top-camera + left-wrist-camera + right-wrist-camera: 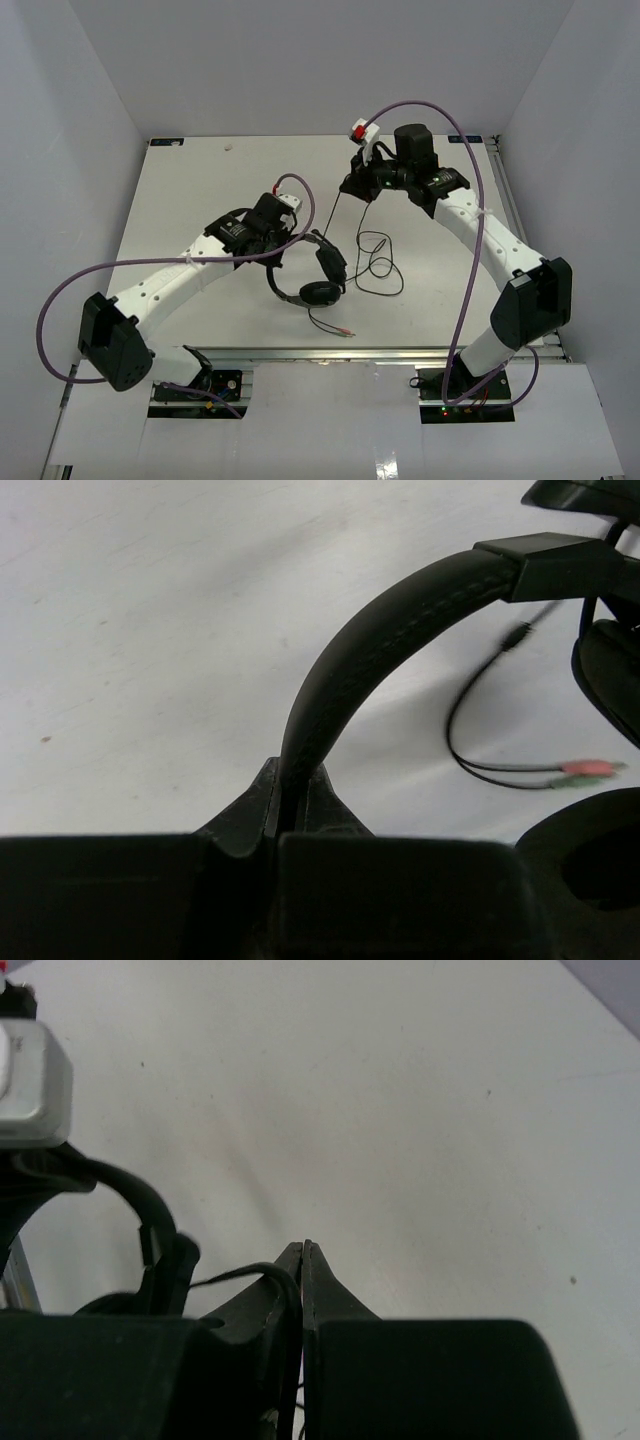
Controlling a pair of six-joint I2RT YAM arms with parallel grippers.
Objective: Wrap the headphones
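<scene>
Setup: white table inside a plain white-walled enclosure. I see nothing on it but the task item and the two arms.

Left side: the left gripper is clamped on the headband, with the jaws pressed onto the band near its middle. I read this as an anchor grip. It holds the headphones up so they cannot shift while the lead is pulled around them.

Centre: the headphones are held up above mid-table, just in front of the left wrist. They are black, with a stitched, padded band and two round cushioned earcups. In the overhead view one cup hangs above the table and the other is turned up beside it.

Cable: thin and dark. It lies in loose loops on the table to the right of the cups. No turns are around the band yet, so I judge the wrap barely begun. The tail ends in two small plugs, one pink and one green, lying near the front edge.

Right side: the right gripper is toward the far side, jaws pressed together. A taut strand runs from it back to the headphones, so I take it to be pinching the cable. The wrist view shows the strand only at the fingers' edge. This hold probably keeps tension for winding.
</scene>
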